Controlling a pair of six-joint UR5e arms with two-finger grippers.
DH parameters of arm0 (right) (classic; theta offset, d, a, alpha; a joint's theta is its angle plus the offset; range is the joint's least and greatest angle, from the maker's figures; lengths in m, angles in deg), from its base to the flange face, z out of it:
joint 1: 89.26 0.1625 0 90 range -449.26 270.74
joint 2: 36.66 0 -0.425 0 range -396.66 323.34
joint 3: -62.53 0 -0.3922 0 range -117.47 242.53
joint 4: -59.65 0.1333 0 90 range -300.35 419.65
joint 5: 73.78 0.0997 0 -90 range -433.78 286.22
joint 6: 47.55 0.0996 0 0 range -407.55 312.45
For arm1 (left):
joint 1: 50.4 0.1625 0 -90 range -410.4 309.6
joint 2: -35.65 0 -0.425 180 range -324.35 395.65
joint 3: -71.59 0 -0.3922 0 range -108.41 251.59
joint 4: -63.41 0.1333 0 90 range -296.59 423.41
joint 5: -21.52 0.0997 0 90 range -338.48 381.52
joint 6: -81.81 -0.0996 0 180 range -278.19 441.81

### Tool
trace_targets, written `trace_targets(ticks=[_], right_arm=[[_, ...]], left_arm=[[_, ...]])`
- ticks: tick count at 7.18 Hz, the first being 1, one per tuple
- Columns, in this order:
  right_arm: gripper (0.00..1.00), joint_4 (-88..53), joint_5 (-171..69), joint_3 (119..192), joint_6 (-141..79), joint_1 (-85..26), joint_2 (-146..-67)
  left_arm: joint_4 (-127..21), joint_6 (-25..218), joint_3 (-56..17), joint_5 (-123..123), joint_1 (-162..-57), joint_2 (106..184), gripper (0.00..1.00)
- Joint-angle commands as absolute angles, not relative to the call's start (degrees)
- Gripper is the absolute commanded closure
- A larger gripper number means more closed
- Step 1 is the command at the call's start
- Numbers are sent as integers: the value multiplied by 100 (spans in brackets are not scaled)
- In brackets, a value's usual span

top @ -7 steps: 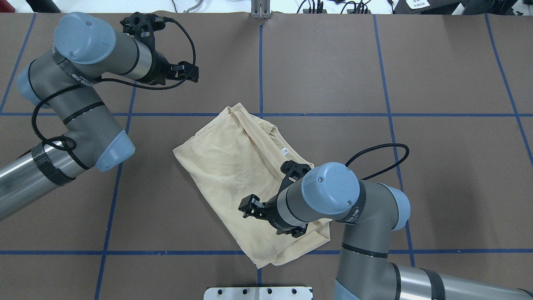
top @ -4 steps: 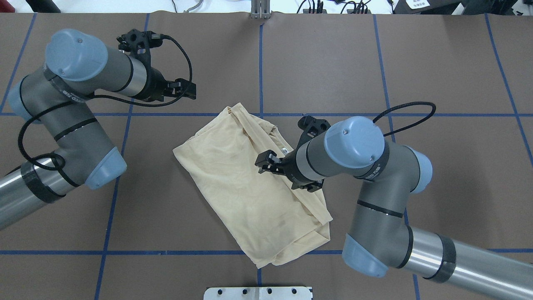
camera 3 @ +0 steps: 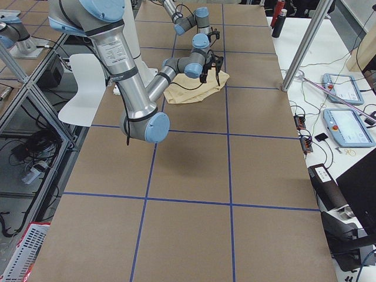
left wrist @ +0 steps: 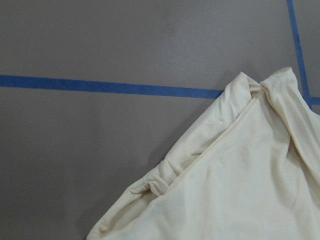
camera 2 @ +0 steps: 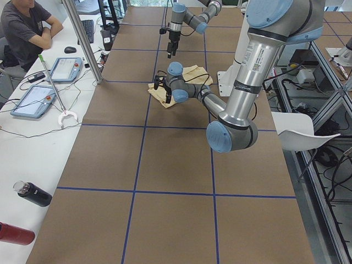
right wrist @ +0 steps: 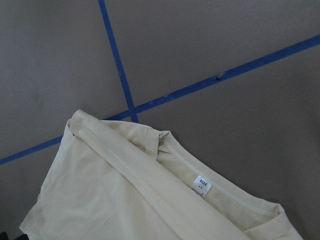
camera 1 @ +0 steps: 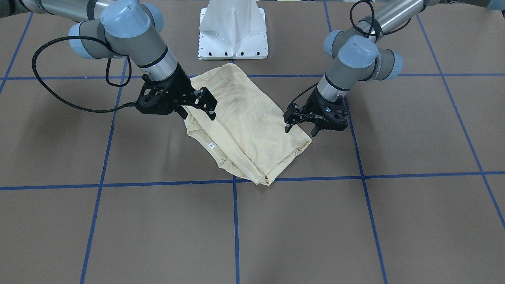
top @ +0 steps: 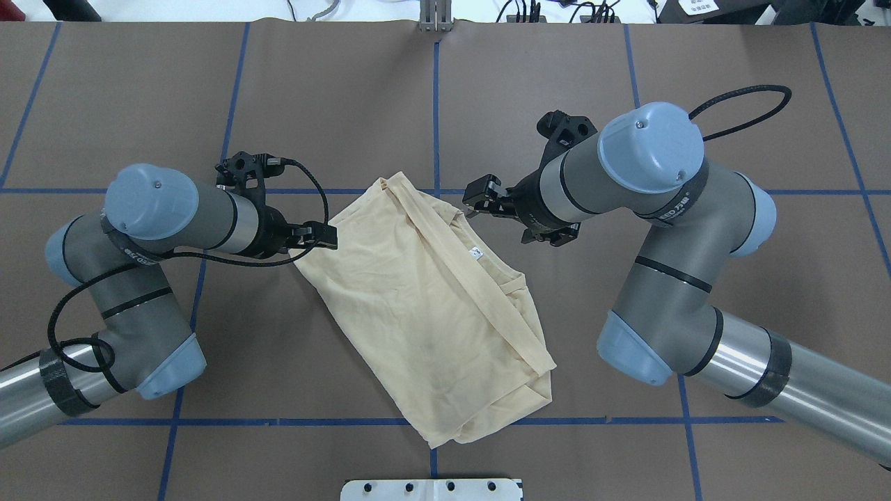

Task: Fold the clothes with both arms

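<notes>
Two pairs of fingers are hovering low beside a folded cream shirt (top: pixel 418 313), which is lying askew at the middle of the brown surface (top: pixel 334 90) with its white neck label (top: pixel 477 253) showing. The left fingers (camera 1: pixel 287 126) are standing apart at the shirt's corner on the robot's left, gripping nothing. The right fingers (camera 1: pixel 212 111) are also spread and empty, hanging just off the shirt's far right edge, near the label.

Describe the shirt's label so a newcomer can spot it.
On the brown table gridded with blue tape, a cream shirt lies folded at the centre. Along its neckline edge, on the robot's right side, sits the label: a tiny white tag printed SIZE, the only white spot on the cloth.
</notes>
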State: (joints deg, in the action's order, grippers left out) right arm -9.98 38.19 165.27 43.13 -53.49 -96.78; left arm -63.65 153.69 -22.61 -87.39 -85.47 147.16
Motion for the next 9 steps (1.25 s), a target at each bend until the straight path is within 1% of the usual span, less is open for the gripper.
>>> trace_targets(ticks=[1,4,6,7,8,9], right_arm=[[0,-987,3828,16537,4306,-5323,-9686],[0,-987,3819,16545,4315,-5314,-9686],[0,-987,3828,16537,4306,-5279,-9686],[0,-996,3828,16537,4315,-5261,-9686],[0,-996,3828,16537,4315,-5261,-9686],[0,-996,3828,16537,4306,-5253,-9686]], left_arm=[[-6420,15362,-2070,-8720,-8521,14727,3],[-6420,15353,-1886,-8703,-8494,14780,5],[-6420,15353,-1815,-8703,-8477,14780,10],[-6420,15345,-1814,-8694,-8477,14780,15],[-6420,15336,-1823,-8694,-8477,14771,23],[-6420,15336,-1849,-8702,-8477,14771,35]])
